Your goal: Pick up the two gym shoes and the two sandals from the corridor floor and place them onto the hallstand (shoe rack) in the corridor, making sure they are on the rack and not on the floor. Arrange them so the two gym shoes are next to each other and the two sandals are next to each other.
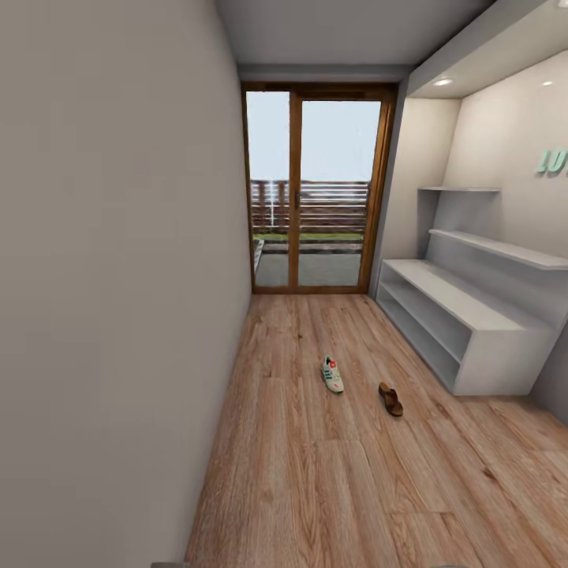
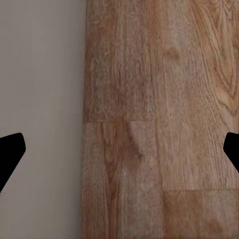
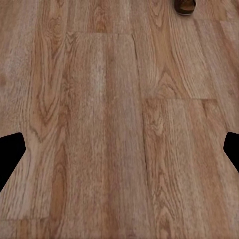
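Note:
One cream-white gym shoe (image 1: 332,374) with green stripes lies on the wood-plank corridor floor (image 1: 315,489), mid-corridor. One dark brown sandal (image 1: 390,399) lies a little to its right and nearer to me; its edge also shows in the right wrist view as the sandal (image 3: 185,6). The second gym shoe and second sandal are out of view. The pale grey hallstand (image 1: 450,296) stands against the right wall, its shelves bare. My left gripper (image 2: 119,152) is open above floor beside the wall. My right gripper (image 3: 119,152) is open above bare planks, short of the sandal.
A plain grey wall (image 1: 118,276) runs along the left of the narrow corridor. A wood-framed glass door (image 1: 315,189) closes the far end. Two upper shelves (image 1: 505,248) hang above the hallstand bench. Open floor lies between me and the shoes.

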